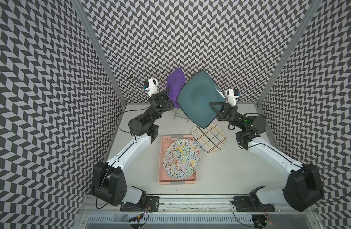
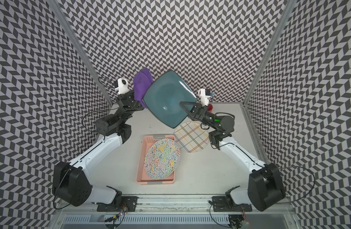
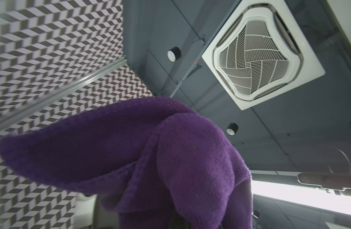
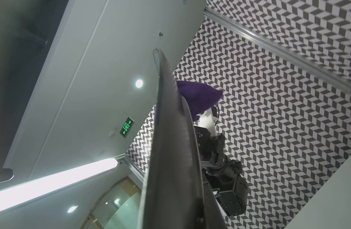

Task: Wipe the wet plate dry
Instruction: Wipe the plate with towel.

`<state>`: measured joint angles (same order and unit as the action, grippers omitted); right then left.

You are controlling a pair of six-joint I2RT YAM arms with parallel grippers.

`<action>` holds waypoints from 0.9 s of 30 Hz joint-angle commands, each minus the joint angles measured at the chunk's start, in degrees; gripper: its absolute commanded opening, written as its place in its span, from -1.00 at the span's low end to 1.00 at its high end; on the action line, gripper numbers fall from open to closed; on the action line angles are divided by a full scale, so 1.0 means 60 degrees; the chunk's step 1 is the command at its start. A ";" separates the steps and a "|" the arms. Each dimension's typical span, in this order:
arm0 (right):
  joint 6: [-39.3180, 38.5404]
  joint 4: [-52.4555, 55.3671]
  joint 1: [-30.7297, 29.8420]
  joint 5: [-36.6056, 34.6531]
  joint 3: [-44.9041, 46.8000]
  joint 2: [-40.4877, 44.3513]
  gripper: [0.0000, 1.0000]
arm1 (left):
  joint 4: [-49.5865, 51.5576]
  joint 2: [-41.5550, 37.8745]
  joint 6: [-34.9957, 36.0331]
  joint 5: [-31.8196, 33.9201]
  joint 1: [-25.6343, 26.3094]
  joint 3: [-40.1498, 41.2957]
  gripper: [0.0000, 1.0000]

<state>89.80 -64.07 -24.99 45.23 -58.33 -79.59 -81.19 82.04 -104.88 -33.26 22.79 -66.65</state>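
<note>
A square teal plate (image 1: 198,97) (image 2: 166,97) is held up in the air, tilted, its face toward the top views. My right gripper (image 1: 214,107) (image 2: 185,106) is shut on its lower right rim, one triangular finger lying across the face. In the right wrist view the plate (image 4: 170,158) shows edge-on. A purple cloth (image 1: 175,83) (image 2: 141,85) (image 3: 151,158) (image 4: 196,95) is bunched in my left gripper (image 1: 169,94) (image 2: 138,99), which is shut on it. The cloth sits at the plate's left edge, partly behind it, and hides the tips of the left jaws.
On the table a pink tray (image 1: 161,158) (image 2: 140,158) holds a round multicoloured plate (image 1: 182,158). A plaid round plate (image 1: 210,138) lies right of it, under the raised plate. A small red object (image 2: 210,107) sits at the back right. Patterned walls enclose three sides.
</note>
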 commanded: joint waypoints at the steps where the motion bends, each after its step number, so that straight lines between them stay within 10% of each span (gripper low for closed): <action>1: -0.0313 -0.0926 -0.0326 -0.0555 -0.0890 -0.0193 -1.00 | -0.0663 0.0224 -0.0174 -0.0002 0.0732 -0.0311 -1.00; 13: -0.1277 -0.0047 -0.0559 -0.0830 -0.2091 -0.0400 -1.00 | -0.1276 0.0615 -0.1017 0.0412 0.0657 -0.0545 -1.00; 21: -0.1202 0.0281 -0.0423 -0.1497 -0.2875 -0.0779 -1.00 | 0.0890 0.0725 0.0983 -0.0493 0.2624 -0.1137 -1.00; 27: -0.1392 0.0580 0.0023 -0.1655 -0.1912 -0.0136 -1.00 | 0.0693 0.0182 0.0346 -0.0365 0.1193 -0.1095 -1.00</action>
<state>82.43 -62.46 -25.54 40.93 -73.21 -82.15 -73.43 86.50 -101.71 -32.73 34.00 -71.37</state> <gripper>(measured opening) 0.163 0.077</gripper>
